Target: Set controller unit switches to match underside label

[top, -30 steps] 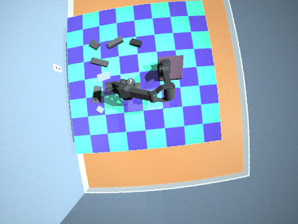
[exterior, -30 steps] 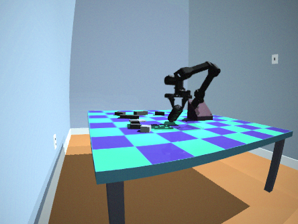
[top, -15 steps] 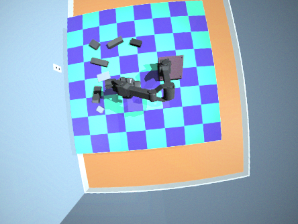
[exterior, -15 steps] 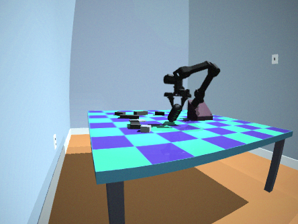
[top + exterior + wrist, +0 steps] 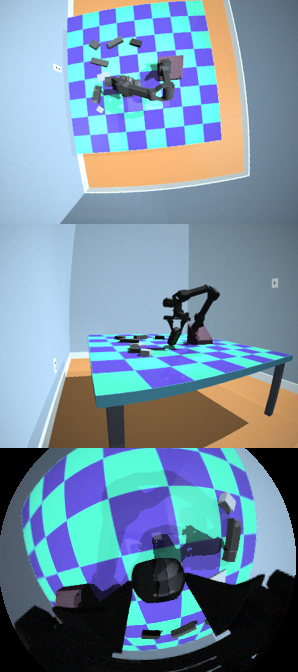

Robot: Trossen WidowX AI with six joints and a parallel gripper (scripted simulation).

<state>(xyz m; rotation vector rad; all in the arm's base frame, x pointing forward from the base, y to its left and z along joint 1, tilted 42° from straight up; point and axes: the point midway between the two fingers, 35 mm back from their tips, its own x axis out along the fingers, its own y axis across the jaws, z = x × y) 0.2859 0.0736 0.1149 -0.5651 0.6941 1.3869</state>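
Note:
The dark grey controller unit [image 5: 172,337] [image 5: 158,587] is held between the two fingers of my gripper [image 5: 177,328] [image 5: 158,580]. In the exterior view it hangs steeply tilted, with green marks of the switches along the side facing that camera. Its lower end is close to the bench [image 5: 168,374]; I cannot tell whether it touches. In the wrist view I see a dark rounded outline of it between the fingertips. The switch positions and the label cannot be read. In the top view the arm largely hides the unit.
Dark modules [image 5: 94,44] [image 5: 115,42] [image 5: 135,42] [image 5: 99,62] lie toward the back and left in the top view. Another dark module [image 5: 96,94] [image 5: 232,540], a white plate [image 5: 103,76] and a small white block [image 5: 100,109] [image 5: 145,352] [image 5: 227,502] lie nearer the gripper. The arm's mauve base [image 5: 176,68] [image 5: 202,336] stands right.

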